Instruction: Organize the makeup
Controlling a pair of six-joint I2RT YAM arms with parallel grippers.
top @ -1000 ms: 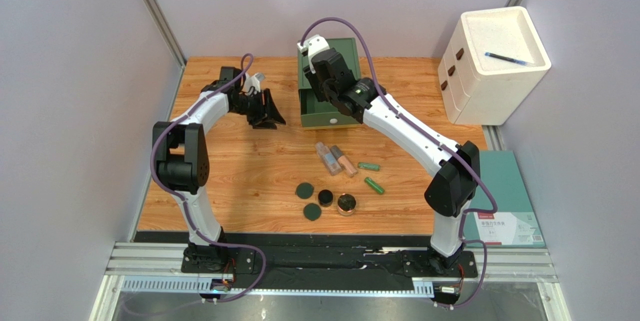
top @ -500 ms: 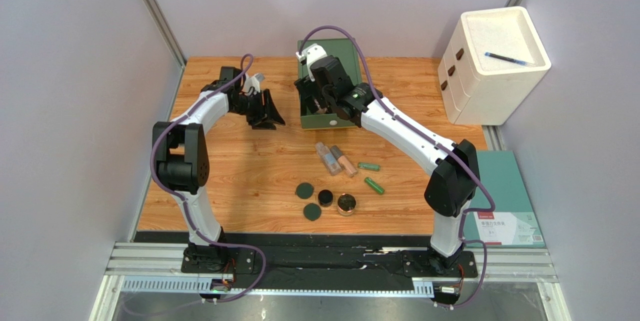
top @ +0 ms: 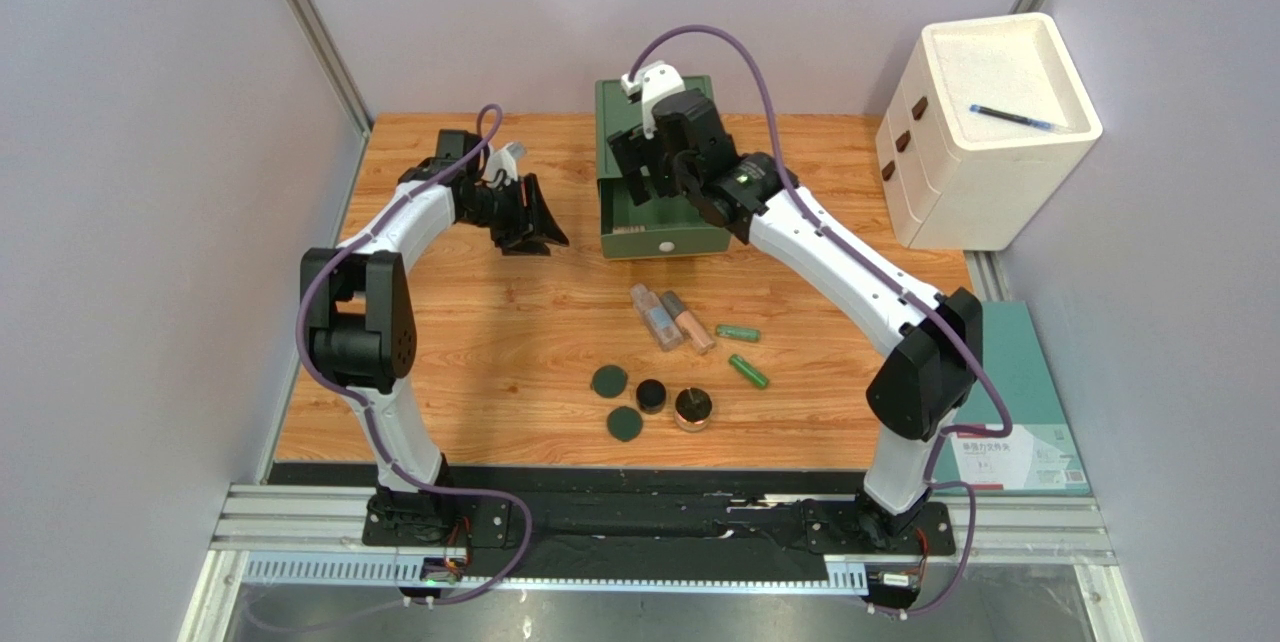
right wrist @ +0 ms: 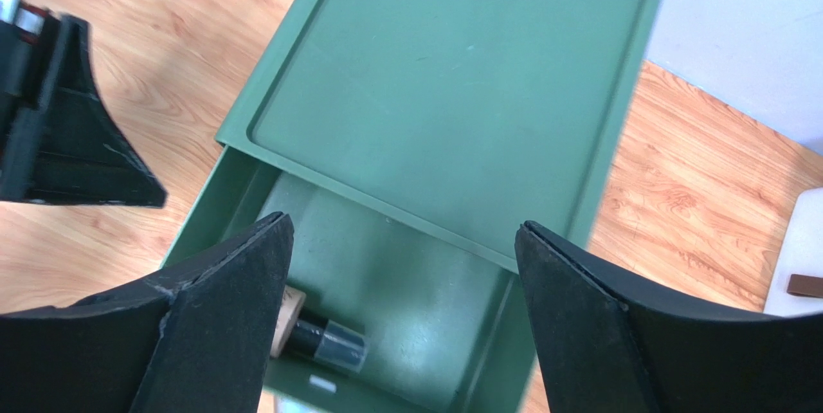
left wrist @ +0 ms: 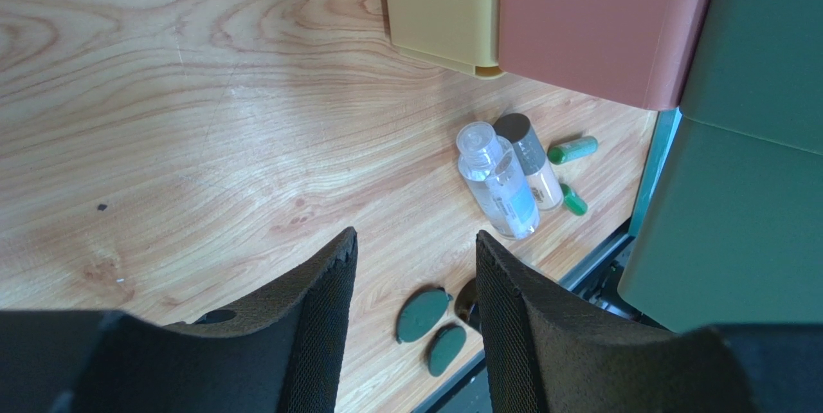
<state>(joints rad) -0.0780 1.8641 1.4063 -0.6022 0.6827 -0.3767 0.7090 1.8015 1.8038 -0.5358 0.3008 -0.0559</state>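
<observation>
The makeup lies loose on the wooden table: a clear tube (top: 655,315), a beige tube (top: 687,321), two green tubes (top: 736,332), two dark green discs (top: 609,381), a black jar (top: 651,396) and a gold-rimmed compact (top: 693,407). My right gripper (top: 661,177) (right wrist: 404,228) hangs open over the green box's pulled-out drawer (right wrist: 415,278). A beige tube with a dark cap (right wrist: 314,336) lies inside that drawer. My left gripper (top: 526,222) (left wrist: 413,239) stands open left of the box, holding nothing. Its view shows the clear tube (left wrist: 497,181) and the discs (left wrist: 422,314).
The drawer box (top: 661,125) stands at the table's back middle; its yellow (left wrist: 444,3) and red (left wrist: 599,17) layers show from the side. A white cabinet (top: 984,147) with a blue pen (top: 1019,116) stands at the right. A teal box (top: 1010,402) lies beside the table.
My right gripper has opened, let go of the dark-capped tube in the drawer, and lifted up and back over the box. The left arm has barely moved.
</observation>
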